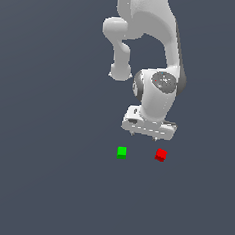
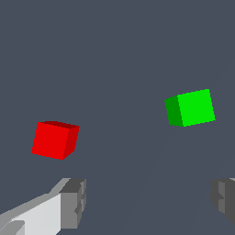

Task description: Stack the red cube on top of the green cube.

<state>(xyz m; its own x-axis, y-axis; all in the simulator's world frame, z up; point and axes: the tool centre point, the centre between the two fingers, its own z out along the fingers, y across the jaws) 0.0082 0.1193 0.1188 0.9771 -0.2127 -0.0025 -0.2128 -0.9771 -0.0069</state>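
Hovering: my tool [image 1: 148,134] hangs above the table [image 1: 45,184], fingers [image 2: 73,202] spread apart, holding nothing.
Red cube [image 2: 55,139]: on table, exterior view's right.
Green cube [image 2: 190,108]: beside it, apart.

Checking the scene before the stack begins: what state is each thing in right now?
red cube: on the surface, turned at an angle, apart from the green cube, not held.
green cube: on the surface, nothing stacked on it.
gripper: open, nothing between the fingers, above both cubes.
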